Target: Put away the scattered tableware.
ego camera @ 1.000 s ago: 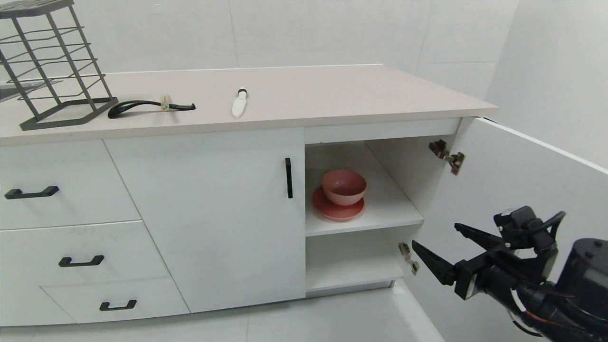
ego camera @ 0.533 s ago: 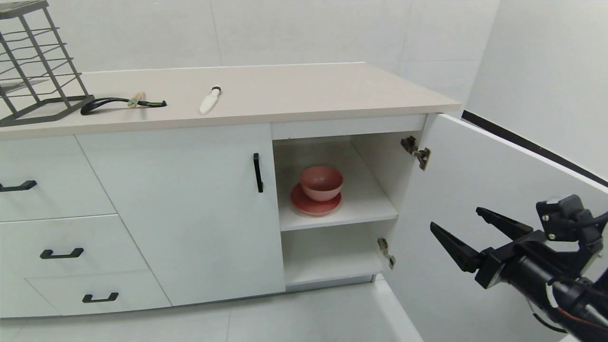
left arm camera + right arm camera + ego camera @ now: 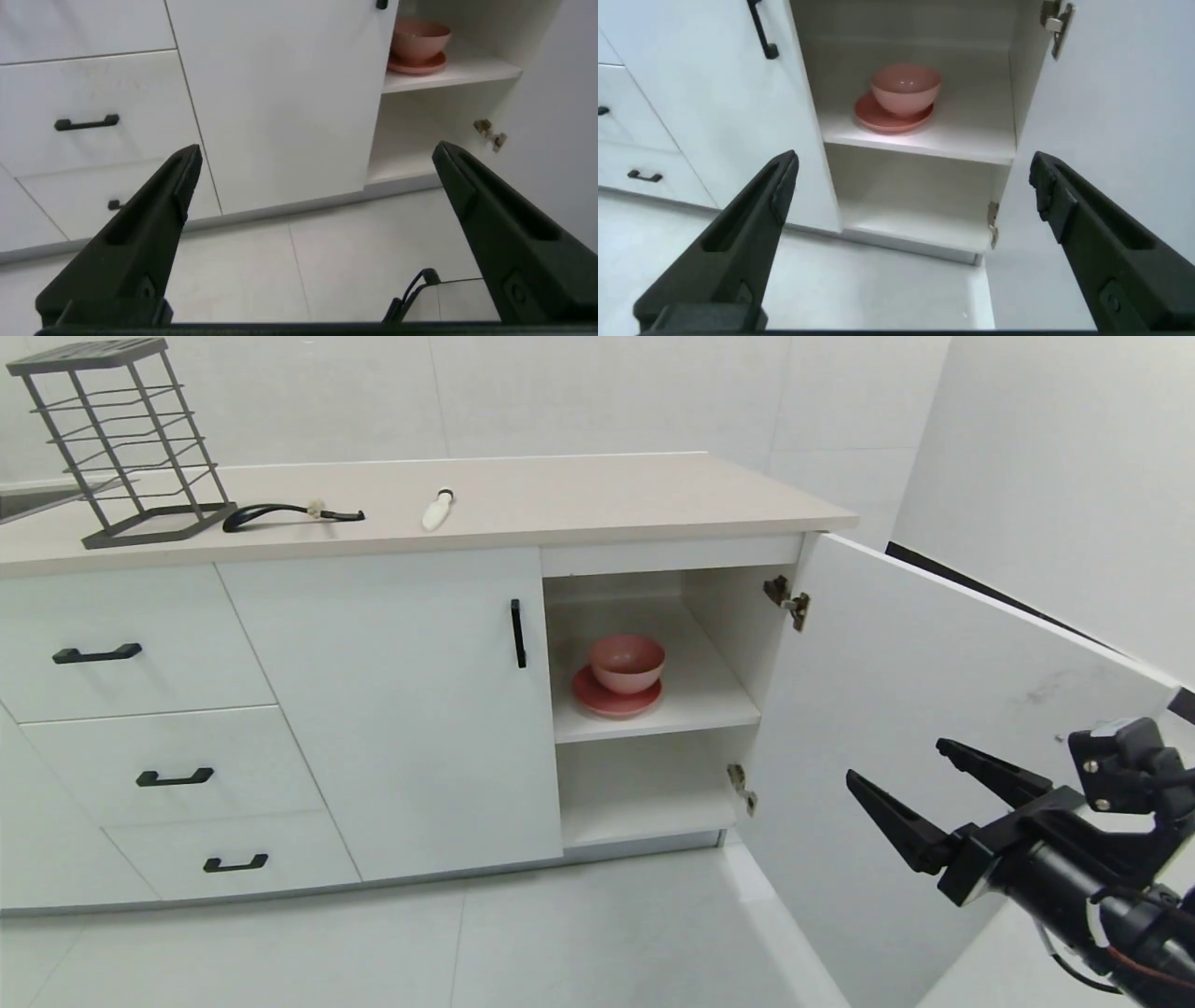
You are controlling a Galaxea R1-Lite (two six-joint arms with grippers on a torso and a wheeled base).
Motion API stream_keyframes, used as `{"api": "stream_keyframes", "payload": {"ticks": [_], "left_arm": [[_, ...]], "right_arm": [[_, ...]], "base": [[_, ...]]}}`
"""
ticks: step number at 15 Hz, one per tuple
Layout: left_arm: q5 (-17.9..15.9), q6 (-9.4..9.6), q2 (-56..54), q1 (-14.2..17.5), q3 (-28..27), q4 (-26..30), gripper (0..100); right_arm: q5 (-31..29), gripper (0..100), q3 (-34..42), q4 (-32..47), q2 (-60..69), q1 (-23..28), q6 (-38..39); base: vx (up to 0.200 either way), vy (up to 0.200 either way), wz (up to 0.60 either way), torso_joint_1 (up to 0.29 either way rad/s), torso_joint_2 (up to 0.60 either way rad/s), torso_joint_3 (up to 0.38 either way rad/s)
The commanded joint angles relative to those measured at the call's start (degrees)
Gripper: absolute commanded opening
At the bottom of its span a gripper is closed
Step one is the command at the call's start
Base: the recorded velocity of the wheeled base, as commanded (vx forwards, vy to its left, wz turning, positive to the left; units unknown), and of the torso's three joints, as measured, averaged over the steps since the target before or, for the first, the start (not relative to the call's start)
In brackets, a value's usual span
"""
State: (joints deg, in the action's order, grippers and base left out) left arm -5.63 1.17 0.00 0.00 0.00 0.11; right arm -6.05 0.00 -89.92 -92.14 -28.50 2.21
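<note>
Head view has drawn back from the cupboard (image 3: pixel 724 635); the things did not move. The pink bowl (image 3: pixel 626 663) sits on its plate (image 3: pixel 611 701) on the shelf (image 3: pixel 700 705). The right gripper (image 3: pixel 894 758) and left gripper (image 3: pixel 318 154) are wide, holding nothing. The black spoon (image 3: pixel 280 511) and white knife (image 3: pixel 436 511) wait on the counter (image 3: pixel 607 495).
</note>
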Motion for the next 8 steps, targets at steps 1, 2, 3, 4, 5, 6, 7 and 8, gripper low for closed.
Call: {"api": "stream_keyframes", "payload": {"ticks": [1, 2, 3, 4, 5, 6, 7, 8], "left_arm": [[0.01, -0.03, 0.09, 0.00, 0.00, 0.07, 100], [0.01, -0.03, 0.09, 0.00, 0.00, 0.07, 100], [0.01, -0.03, 0.09, 0.00, 0.00, 0.07, 100], [0.01, -0.03, 0.09, 0.00, 0.00, 0.07, 100], [0.01, -0.03, 0.09, 0.00, 0.00, 0.07, 100], [0.01, -0.03, 0.09, 0.00, 0.00, 0.07, 100], [0.01, -0.03, 0.09, 0.00, 0.00, 0.07, 100], [0.01, -0.03, 0.09, 0.00, 0.00, 0.07, 100]], "right_arm": [[-1.69, 100, 0.00, -0.08, 3.10, 0.11, -0.01], [-2.74, 100, 0.00, -0.08, 4.25, 0.11, 0.08], [-4.50, 100, 0.00, -0.08, 7.15, 0.20, 0.34], [-4.68, 100, 0.00, 1.24, 10.31, 0.29, 0.61], [-4.68, 100, 0.00, 1.24, 10.31, 0.29, 0.61], [-4.68, 100, 0.00, 12.66, 21.47, 0.20, 0.61], [-4.68, 100, 0.00, 21.98, 30.35, 0.29, 0.43], [-4.68, 100, 0.00, 26.28, 34.48, 0.38, 0.25]], "base": [[-0.200, -0.200, 0.00, 0.007, 0.00, 0.002], [0.000, -0.200, 0.00, 0.007, 0.00, 0.002], [0.000, -0.200, 0.00, -0.002, 0.00, 0.002], [0.000, -0.200, 0.00, -0.002, 0.01, 0.002], [0.000, -0.200, 0.00, 0.002, 0.00, 0.002], [0.000, -0.200, 0.00, 0.002, 0.00, -0.007], [0.000, -0.200, 0.00, 0.002, 0.00, 0.002], [0.000, -0.200, 0.00, 0.002, 0.00, 0.002]]}}
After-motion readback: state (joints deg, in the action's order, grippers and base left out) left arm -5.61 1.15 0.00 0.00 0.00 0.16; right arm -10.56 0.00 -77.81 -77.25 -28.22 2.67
